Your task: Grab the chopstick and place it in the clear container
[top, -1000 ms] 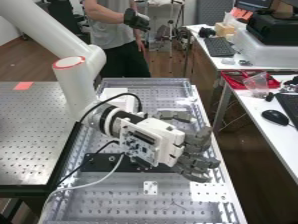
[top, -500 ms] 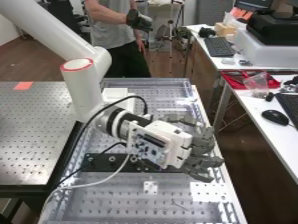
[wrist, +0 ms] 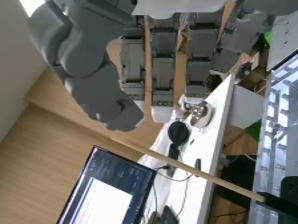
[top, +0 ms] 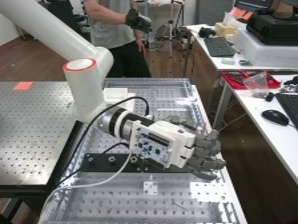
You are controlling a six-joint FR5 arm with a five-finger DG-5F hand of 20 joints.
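My dark grey fingers (wrist: 161, 75) hang open, gripping nothing; closing them misaligned could knock the slim, pale wooden chopstick (wrist: 199, 172) away.

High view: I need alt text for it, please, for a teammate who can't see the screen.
A robot hand hangs over the right side of a perforated metal bench, on a white arm slanting in from the upper left. A black plate lies below the wrist; a black mouse sits on a desk at right.
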